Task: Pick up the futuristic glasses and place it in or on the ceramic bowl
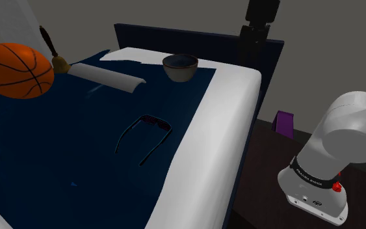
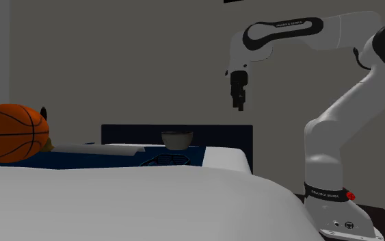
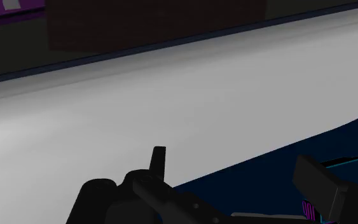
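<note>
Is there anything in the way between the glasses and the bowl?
No, nothing visible. Only bare dark blue blanket lies between the glasses and the bowl. The white roll and the basketball sit off toward the shoulder view's left. The gripper hangs open, high above the bed.

Dark thin-framed glasses (image 1: pixel 155 121), arms unfolded, lying flat on the navy cover (image 1: pixel 58 149) of the bed (image 1: pixel 233 117), round bowl (image 1: pixel 180 67), brownish outside, dark blue inside, upright near the headboard (image 1: pixel 142 36), well apart from the glasses
</note>
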{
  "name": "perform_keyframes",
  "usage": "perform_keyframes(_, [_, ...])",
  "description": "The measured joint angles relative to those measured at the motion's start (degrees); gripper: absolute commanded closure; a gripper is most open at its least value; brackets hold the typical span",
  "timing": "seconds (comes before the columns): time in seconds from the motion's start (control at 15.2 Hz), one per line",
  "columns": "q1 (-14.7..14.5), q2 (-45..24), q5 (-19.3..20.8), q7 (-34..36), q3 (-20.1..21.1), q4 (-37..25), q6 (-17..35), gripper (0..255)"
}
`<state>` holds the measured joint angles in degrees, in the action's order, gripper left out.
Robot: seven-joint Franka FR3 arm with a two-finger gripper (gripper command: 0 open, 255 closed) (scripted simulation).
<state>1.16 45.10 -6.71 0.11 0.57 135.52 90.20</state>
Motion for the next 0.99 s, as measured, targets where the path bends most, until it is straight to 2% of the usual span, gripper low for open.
perform_keyframes(0.26, [-1.05, -2.21, -1.12, 0.76, 1.82, 0.32, 2.85, 0])
perform_keyframes(0.46, [-2.28, -5.32, -2.23, 1.17, 3.91, 1.55, 7.58, 0])
perform_keyframes(0.99, [-5.51, -18.34, -4.37, 3.70, 10.65, -0.53, 19.96, 0])
